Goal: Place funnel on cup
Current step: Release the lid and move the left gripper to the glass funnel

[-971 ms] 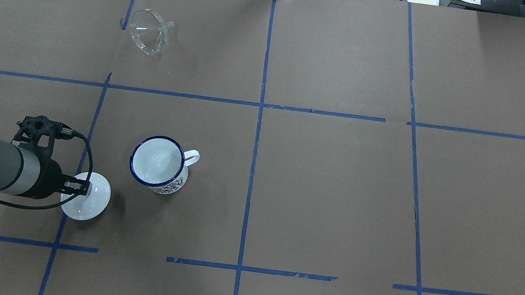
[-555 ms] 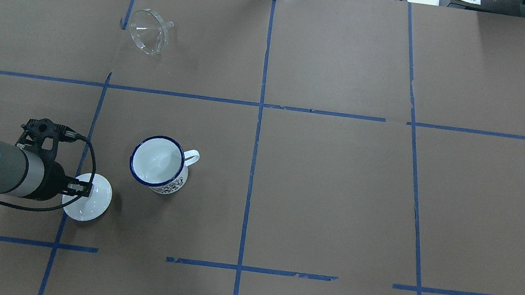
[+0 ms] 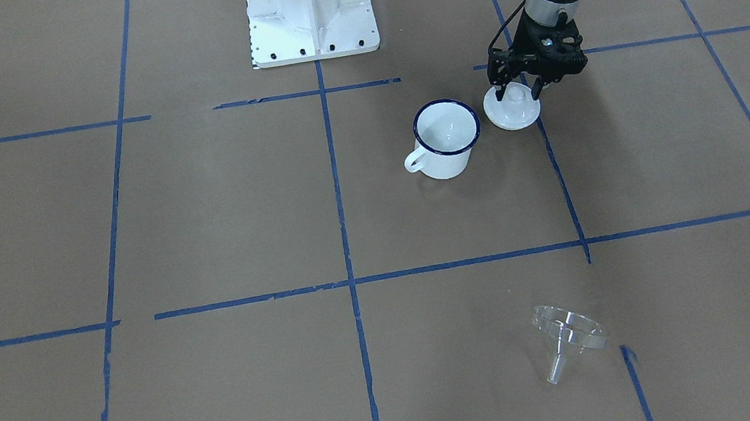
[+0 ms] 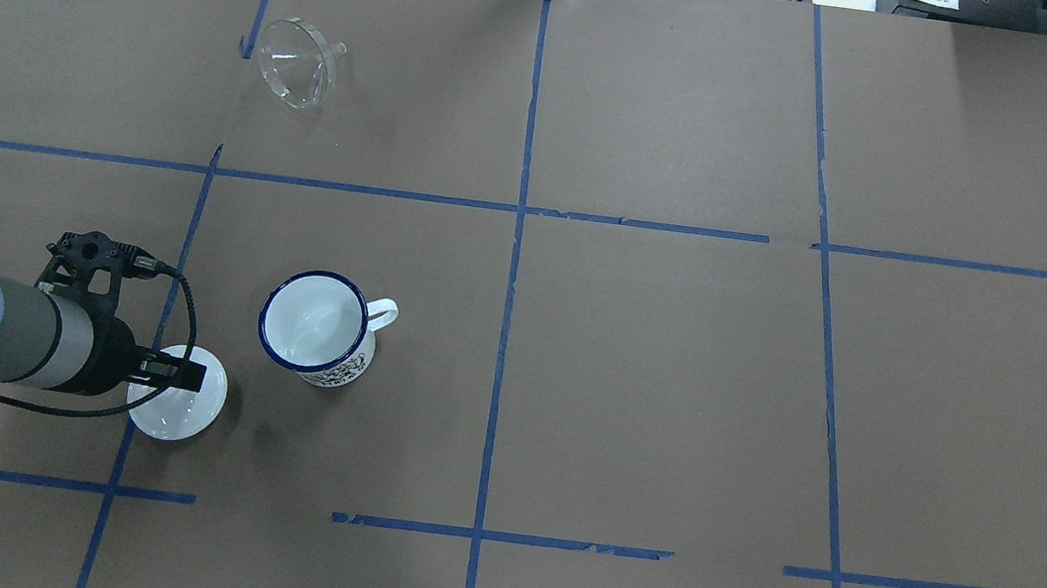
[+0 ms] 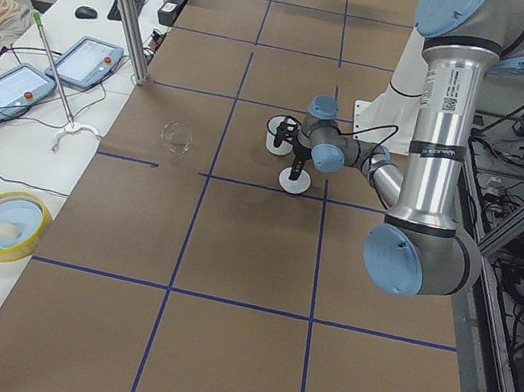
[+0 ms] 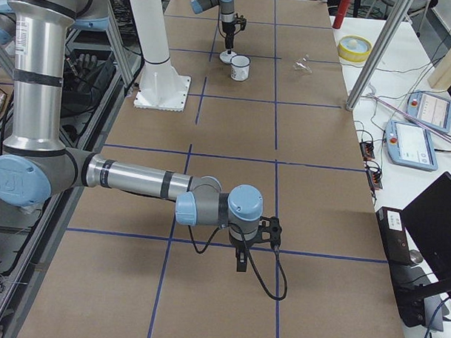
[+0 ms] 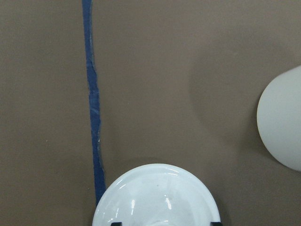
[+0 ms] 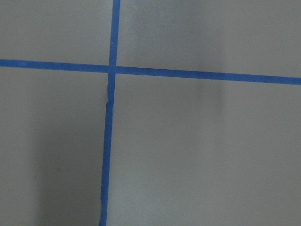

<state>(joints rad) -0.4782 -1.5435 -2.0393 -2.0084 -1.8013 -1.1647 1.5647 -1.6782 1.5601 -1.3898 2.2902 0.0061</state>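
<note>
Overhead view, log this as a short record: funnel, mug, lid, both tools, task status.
funnel: lying on its side, far from the robot, untouched
mug: upright, empty, handle pointing away from the lid
lid: on the table beside the mug, not touching it, knob up
left tool: open, straddling the lid's knob
right tool: far from these things, open or shut unclear
task status: funnel not yet on mug

One camera hangs behind the robot (image 3: 310, 10), looking down over the table (image 4: 656, 350); another faces it from across. Two more watch from the table's ends, farther back. Each wrist camera stares straight down, close in. Overhead, front and left wrist all catch the cup (image 4: 315, 326) and lid (image 4: 174, 413).
</note>
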